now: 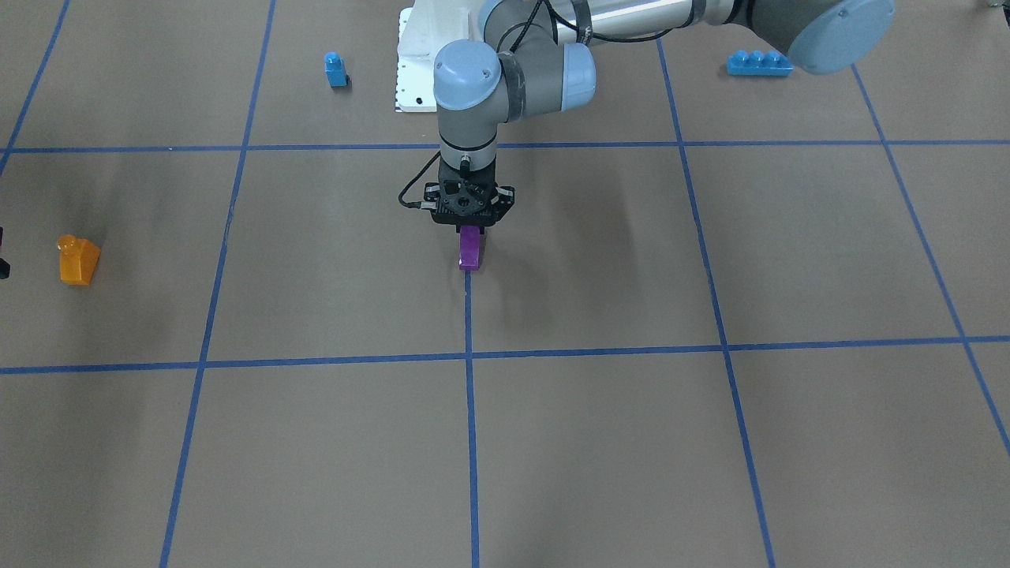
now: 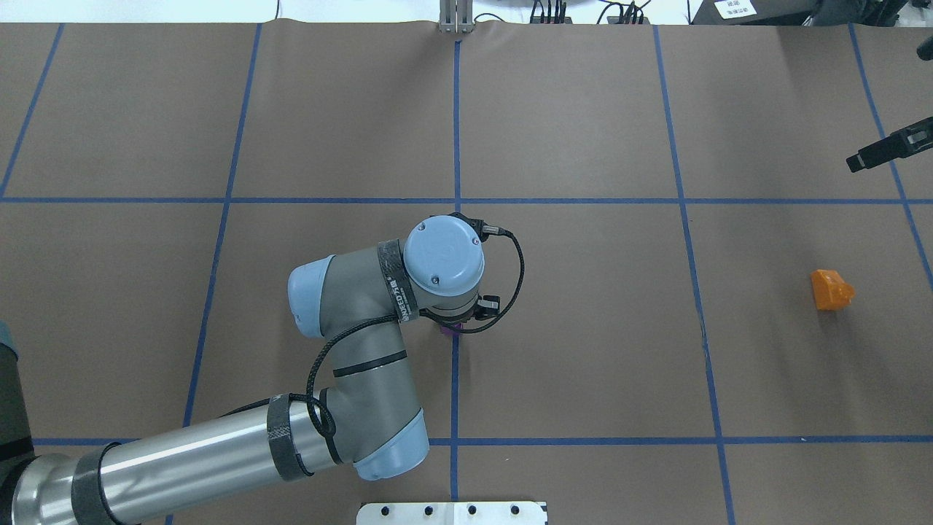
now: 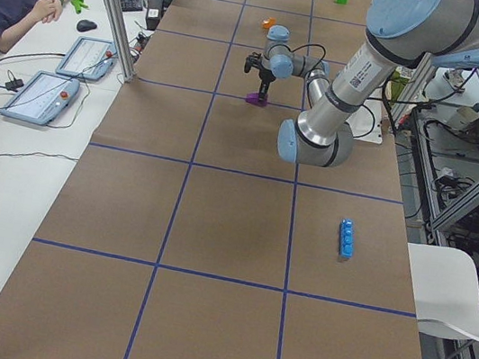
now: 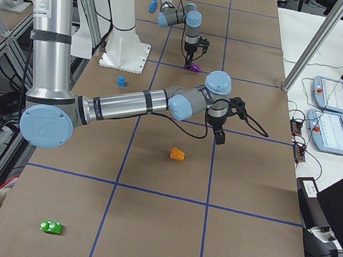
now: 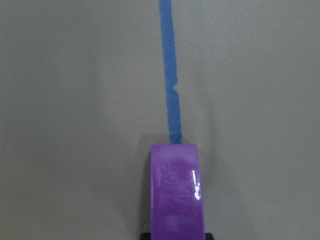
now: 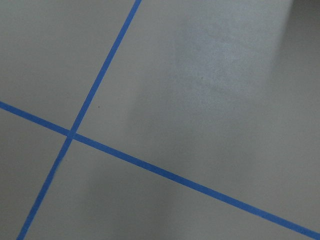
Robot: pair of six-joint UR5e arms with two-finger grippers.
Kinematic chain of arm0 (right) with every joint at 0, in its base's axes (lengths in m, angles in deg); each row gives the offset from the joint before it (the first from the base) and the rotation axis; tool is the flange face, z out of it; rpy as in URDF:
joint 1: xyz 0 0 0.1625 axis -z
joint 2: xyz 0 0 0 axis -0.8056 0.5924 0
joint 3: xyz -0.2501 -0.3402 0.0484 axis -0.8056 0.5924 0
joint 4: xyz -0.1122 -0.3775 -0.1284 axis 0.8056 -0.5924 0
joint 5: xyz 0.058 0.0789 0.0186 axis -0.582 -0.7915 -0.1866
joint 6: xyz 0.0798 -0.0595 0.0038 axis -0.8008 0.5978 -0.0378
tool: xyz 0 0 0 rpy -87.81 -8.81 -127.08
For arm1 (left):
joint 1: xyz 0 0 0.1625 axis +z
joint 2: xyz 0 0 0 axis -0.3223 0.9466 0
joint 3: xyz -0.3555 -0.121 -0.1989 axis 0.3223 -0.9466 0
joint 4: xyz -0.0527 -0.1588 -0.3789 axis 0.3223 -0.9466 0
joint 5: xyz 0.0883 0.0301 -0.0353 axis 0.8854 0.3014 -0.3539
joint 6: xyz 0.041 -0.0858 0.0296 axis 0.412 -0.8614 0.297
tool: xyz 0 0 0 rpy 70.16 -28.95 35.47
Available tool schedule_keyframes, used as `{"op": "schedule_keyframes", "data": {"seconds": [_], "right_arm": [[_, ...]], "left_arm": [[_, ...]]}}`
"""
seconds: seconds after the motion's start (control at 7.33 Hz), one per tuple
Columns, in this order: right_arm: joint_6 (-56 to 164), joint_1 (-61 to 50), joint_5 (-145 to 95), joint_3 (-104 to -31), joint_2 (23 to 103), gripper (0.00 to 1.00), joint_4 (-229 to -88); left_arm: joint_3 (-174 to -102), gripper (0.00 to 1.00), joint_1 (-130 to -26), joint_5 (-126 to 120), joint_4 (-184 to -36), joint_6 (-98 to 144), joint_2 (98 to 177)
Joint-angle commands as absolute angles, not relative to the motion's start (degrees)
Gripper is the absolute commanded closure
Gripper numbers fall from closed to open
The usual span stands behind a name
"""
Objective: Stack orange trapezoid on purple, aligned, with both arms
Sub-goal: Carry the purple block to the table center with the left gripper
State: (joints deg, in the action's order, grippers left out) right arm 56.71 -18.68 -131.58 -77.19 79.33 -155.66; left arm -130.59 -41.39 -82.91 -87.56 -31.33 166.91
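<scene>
Centrally, the left gripper (image 1: 469, 223) is clamping the purple (image 1: 470, 251) on the tape line (image 1: 469, 315), presumably seating it as base, while the orange trapezoid (image 1: 79, 260) is lying well apart on the robot's right, near the right gripper (image 2: 885, 149), whose opening cannot be told.

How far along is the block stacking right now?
Nothing is stacked yet. In hand: the left gripper holds the purple block at centre. Left to do: the orange trapezoid sits apart, ungripped; the right gripper nearby must pick and stack it.

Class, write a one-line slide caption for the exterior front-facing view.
Left gripper grips purple block at centre; orange trapezoid sits far aside.
</scene>
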Motion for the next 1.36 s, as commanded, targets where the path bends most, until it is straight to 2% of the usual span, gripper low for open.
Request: {"op": "schedule_keyframes", "data": {"seconds": [0.0, 0.14, 0.27, 0.68, 0.82, 0.95, 1.23], "right_arm": [[56.71, -18.66, -131.58, -77.19, 79.33, 0.00, -155.66], [56.71, -18.66, -131.58, -77.19, 79.33, 0.00, -155.66], [56.71, -18.66, -131.58, -77.19, 79.33, 0.00, -155.66], [56.71, -18.58, -131.58, -77.10, 79.33, 0.00, -155.66], [56.71, -18.58, -131.41, -77.10, 79.33, 0.00, -155.74], [56.28, -18.49, -131.32, -77.02, 80.20, 0.00, -155.74], [56.01, -18.23, -131.58, -77.28, 83.01, 0.00, -155.57]], "left_arm": [[-130.39, 0.95, -41.39, -83.00, -87.90, -31.39, 166.95], [-130.39, 0.65, -41.39, -83.00, -87.90, -31.30, 166.95], [-130.39, 0.01, -41.39, -82.91, -87.90, -31.30, 166.86], [-130.74, 0.00, -41.39, -83.00, -87.81, -31.39, 166.86], [-133.44, 0.00, -41.91, -83.35, -87.11, -31.04, 166.86], [-139.29, 0.00, -43.31, -83.96, -83.19, -30.34, 166.08], [-157.71, 0.00, -46.82, -88.17, -69.15, -21.68, 159.61]]}}
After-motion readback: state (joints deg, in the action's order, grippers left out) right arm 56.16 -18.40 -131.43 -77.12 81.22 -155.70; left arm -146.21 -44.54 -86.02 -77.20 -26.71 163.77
